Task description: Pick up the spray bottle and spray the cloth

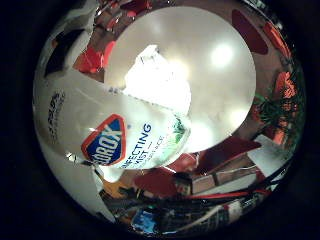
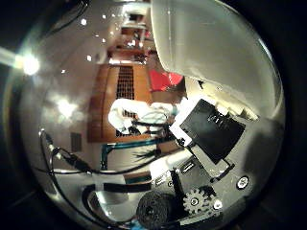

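We see spray bottle [image 1: 115, 135] filling the palm | white cloth [image 1: 157, 80] on round table [image 1: 220, 95] beyond bottle | hand [image 2: 206, 129] curled around bottle.

- Right hand [image 2: 206, 143]: white and black finger parts reach in from the view's edge, with a small gear showing at their base
- Fingers [image 2: 211, 127] bend around the white spray bottle [image 1: 115, 130], close against the palm

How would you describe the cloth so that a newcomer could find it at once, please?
Start from the round white table that fills much of the little finger side palm view. The cloth lies crumpled on it, just beyond the spray bottle. It is plain white and creased, whereas the bottle is smooth and carries a blue and red label.
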### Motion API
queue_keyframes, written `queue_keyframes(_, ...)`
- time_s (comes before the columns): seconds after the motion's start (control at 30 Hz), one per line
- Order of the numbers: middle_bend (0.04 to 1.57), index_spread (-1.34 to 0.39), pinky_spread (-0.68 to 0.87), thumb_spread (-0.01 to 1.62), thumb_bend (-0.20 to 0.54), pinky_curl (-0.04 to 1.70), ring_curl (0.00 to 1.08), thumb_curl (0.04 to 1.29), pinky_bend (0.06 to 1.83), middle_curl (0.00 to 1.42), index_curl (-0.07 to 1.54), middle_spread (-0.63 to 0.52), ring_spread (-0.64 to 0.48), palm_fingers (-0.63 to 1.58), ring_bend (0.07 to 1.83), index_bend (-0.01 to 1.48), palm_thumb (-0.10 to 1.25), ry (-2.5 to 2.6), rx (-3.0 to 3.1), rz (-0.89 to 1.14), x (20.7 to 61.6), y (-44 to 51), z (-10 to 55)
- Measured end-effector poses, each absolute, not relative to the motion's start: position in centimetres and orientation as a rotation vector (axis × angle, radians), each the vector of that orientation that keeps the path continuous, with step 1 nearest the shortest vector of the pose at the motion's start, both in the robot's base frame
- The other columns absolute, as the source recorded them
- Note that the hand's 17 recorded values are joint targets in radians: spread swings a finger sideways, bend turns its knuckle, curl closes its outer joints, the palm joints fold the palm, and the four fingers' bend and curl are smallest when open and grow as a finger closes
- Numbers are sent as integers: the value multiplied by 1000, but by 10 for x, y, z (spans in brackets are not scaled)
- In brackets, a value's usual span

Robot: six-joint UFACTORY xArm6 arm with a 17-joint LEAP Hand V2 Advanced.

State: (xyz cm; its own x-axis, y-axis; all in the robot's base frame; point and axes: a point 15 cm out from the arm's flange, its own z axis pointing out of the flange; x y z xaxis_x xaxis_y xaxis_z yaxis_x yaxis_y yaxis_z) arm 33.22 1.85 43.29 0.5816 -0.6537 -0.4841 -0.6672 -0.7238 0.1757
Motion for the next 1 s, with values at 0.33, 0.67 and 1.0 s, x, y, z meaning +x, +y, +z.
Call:
queue_keyframes(0.33, 1425, -187, -151, 751, -18, 1456, 762, 862, 1023, 693, 760, -102, -212, 1129, 1364, 1219, 1018, 1182, -3234, 936, 315, 32, 414)
queue_keyframes(0.67, 1426, -190, -150, 754, -18, 1468, 767, 870, 1019, 690, 764, -103, -213, 1126, 1362, 1204, 1015, 1211, -3359, 1254, 317, 62, 361)
queue_keyframes(1.0, 1422, -191, -148, 772, -17, 1472, 771, 874, 1020, 696, 771, -105, -214, 1123, 1359, 1205, 1013, 1277, -3398, 1362, 320, 79, 327)
